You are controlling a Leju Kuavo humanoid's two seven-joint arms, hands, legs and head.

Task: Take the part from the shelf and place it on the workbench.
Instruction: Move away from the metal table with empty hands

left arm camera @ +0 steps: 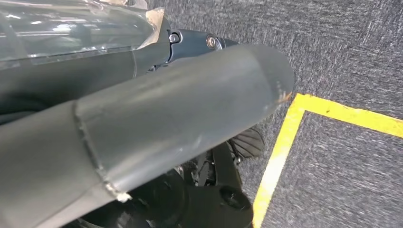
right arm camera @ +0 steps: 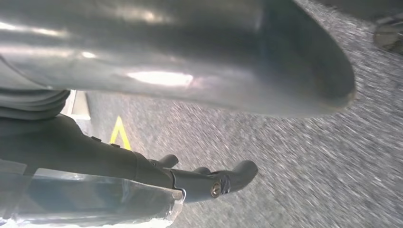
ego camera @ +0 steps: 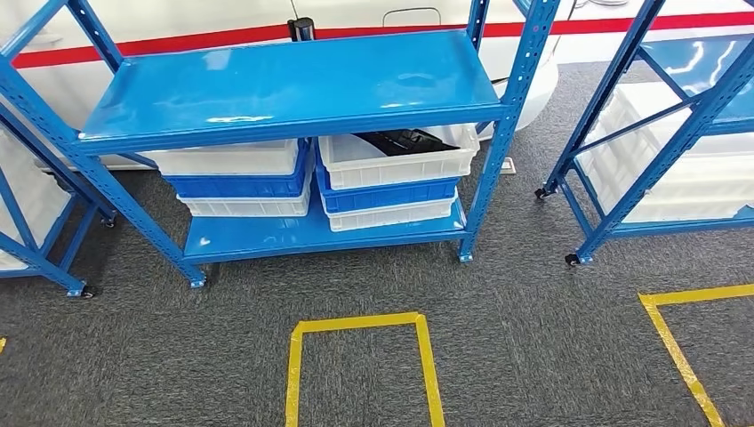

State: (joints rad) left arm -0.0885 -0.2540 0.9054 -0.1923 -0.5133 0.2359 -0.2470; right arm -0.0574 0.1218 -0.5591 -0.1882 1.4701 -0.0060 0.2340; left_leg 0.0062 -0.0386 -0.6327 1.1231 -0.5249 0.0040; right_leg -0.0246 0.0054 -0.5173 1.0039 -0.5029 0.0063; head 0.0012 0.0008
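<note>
The left hand (left arm camera: 157,118) and right hand (right arm camera: 190,175) are hanging empty, fingers loosely apart, while the black part (ego camera: 402,140) is lying in the top white bin (ego camera: 391,165) at the lower shelf's right end, where the upper shelf (ego camera: 284,89) risks blocking the reach.

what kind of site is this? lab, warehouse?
Probably a factory or warehouse-style parts area: blue wheeled steel shelving holding stacked white and blue plastic bins, one with a black part inside, and yellow tape boxes marked on grey carpet.

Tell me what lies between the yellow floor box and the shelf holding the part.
Bare grey carpet, in the head view. The taped box sits just short of the shelf; the dark part lies in the top right bin.
</note>
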